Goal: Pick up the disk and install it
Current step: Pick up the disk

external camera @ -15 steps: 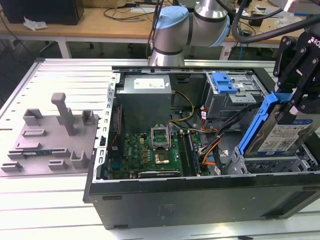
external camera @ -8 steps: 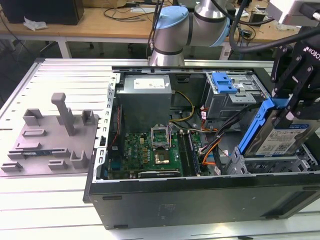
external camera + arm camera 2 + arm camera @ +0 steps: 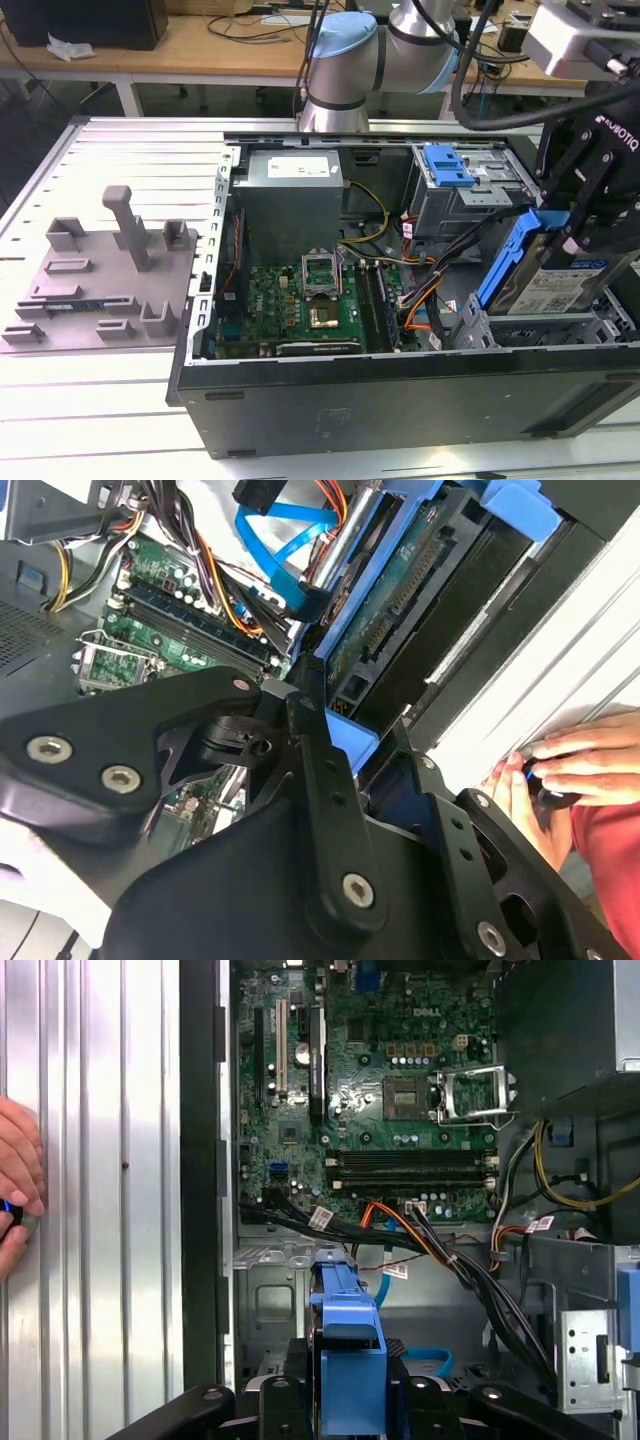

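Blue-framed silver, the disk (image 3: 553, 288) sits with its upper end in the opening gripper (image 3: 578, 235), long axis slanting down from the fingers toward the drive cage (image 3: 608, 322) at the exterior view's right of the open computer case (image 3: 400, 400).

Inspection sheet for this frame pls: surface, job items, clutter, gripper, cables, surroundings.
Surface: slatted metal table, open computer case lying on it.
Job's things: disk tilted over the drive bay at the exterior view's right.
Clutter: grey fixture plate beside the case.
Gripper: gripper opening around the disk's blue frame.
Cables: orange, black and yellow bundles inside the case, near the bay.
Surroundings: wooden benches behind; a person's hand at the table.
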`<control>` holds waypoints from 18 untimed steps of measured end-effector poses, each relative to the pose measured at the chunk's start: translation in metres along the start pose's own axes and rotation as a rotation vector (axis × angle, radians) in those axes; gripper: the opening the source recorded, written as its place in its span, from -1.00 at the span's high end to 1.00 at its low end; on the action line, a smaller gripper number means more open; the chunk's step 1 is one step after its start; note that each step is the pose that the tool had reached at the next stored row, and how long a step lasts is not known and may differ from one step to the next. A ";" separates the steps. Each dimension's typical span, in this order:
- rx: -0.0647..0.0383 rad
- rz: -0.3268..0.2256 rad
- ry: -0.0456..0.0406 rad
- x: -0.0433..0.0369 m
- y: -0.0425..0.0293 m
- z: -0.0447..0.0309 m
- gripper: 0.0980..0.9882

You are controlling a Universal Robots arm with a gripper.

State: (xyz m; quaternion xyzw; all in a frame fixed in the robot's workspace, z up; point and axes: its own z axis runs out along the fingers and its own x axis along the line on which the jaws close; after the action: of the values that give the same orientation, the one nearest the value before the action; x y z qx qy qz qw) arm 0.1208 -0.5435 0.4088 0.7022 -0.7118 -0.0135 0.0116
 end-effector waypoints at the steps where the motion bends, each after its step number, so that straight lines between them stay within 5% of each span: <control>1: 0.000 0.000 0.0002 0.0000 0.0000 0.0015 0.40; 4: 0.000 0.000 0.0004 0.0001 -0.0002 0.0036 0.37; 7: 0.000 0.000 0.0001 0.0001 -0.0002 0.0044 0.09; 18: 0.000 0.000 0.0003 0.0001 -0.0002 0.0044 0.09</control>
State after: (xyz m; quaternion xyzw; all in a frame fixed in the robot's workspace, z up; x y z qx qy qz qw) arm 0.1208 -0.5435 0.4043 0.7022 -0.7118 -0.0134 0.0117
